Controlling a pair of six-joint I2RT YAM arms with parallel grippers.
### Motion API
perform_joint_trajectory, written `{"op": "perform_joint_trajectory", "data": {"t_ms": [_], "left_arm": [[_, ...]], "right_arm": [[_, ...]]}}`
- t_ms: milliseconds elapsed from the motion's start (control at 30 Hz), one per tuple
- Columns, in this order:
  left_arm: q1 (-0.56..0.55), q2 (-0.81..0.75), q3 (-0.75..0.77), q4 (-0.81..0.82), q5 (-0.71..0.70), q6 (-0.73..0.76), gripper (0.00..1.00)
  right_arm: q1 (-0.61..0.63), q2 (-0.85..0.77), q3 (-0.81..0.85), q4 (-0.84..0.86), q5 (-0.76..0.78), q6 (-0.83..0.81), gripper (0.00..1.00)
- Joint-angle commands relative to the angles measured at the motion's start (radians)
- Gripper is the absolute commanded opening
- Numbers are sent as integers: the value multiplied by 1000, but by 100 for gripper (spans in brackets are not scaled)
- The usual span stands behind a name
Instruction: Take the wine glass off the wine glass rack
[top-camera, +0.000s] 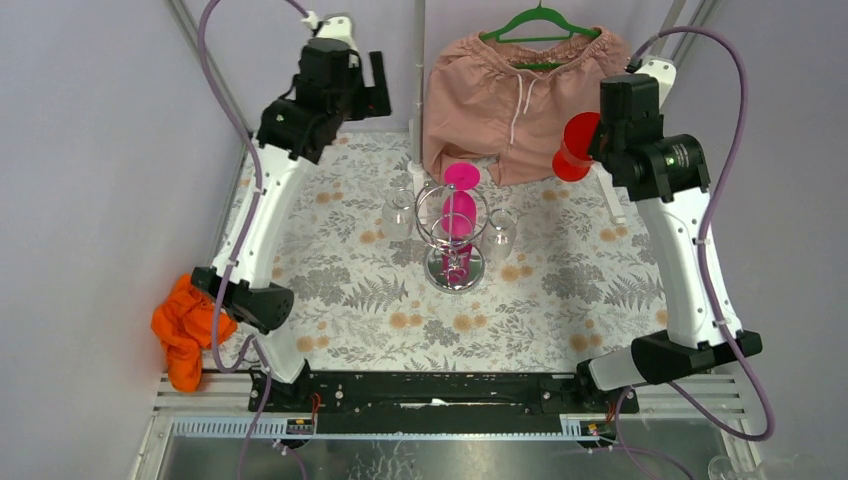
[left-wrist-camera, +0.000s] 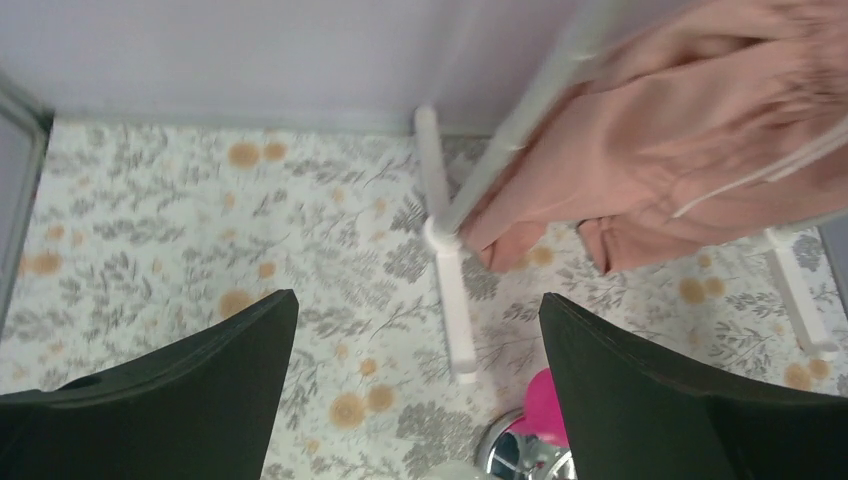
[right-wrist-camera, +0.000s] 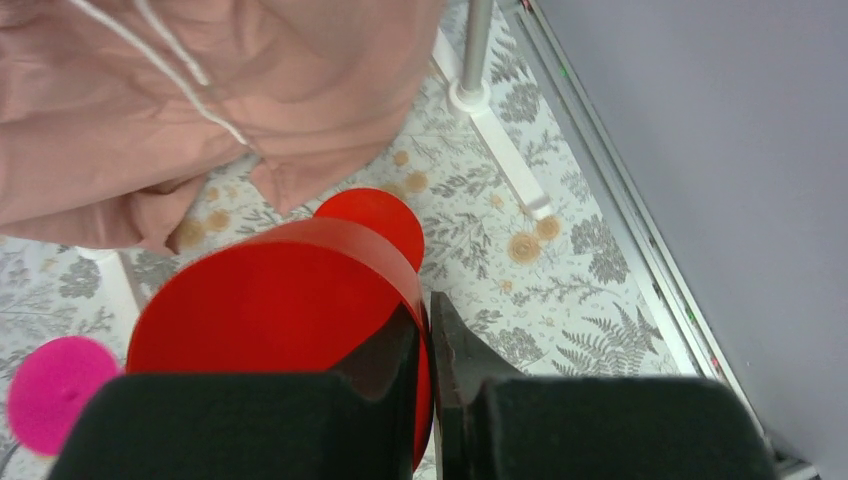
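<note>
Red wine glass (right-wrist-camera: 290, 300) in right gripper (right-wrist-camera: 427, 335), well apart from the rack (top-camera: 468, 270)

No text, label or number can be read anywhere.

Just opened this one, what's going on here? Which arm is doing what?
The right gripper is shut on the rim of a red wine glass, holding it in the air to the right of the wine glass rack, near the hanging pink shorts. A pink wine glass and two clear glasses hang on the rack. The left gripper is open, empty and raised at the far left.
</note>
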Motion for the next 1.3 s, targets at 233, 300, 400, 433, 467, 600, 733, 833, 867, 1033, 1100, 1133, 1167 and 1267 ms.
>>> {"op": "perform_joint_trajectory", "data": {"t_ms": [233,300,400,433,467,600,733,833,867,1033,1100,1133,1167,1267], "left_arm": [[385,-4,-134,-9,422,-103,98],[393,17,-158,-13,417,-116,95],[390,-11,-250,33,416,-178,93],[380,-39,-320,69,403,-191,93],[363,-70,-350,100,382,-191,93],[293,-155,-468,127,212,-151,94],[272,-216,-496,112,188,-146,94],[257,-251,-491,119,177,-151,95],[255,-258,-491,119,175,-151,95],[254,-282,-536,132,162,-152,95],[255,-285,-546,138,169,-157,95],[254,-285,-547,140,176,-159,95],[255,-284,-547,140,183,-160,95],[254,-293,-558,149,197,-164,95]], "right_arm": [[-273,175,-71,88,-367,-101,0],[-309,227,-49,63,-393,-106,0],[-366,312,-46,61,-416,-96,0],[-378,338,-41,64,-418,-94,0],[-381,359,-33,64,-417,-93,0],[-389,465,54,37,-381,-99,0],[-396,555,124,35,-372,-102,0],[-397,590,133,51,-379,-101,0],[-397,599,134,53,-382,-102,0],[-397,570,44,118,-366,-108,0],[-397,544,-11,156,-364,-109,0],[-397,532,-38,172,-359,-109,0],[-397,524,-62,184,-352,-108,0],[-397,495,-142,225,-348,-98,0]]}}
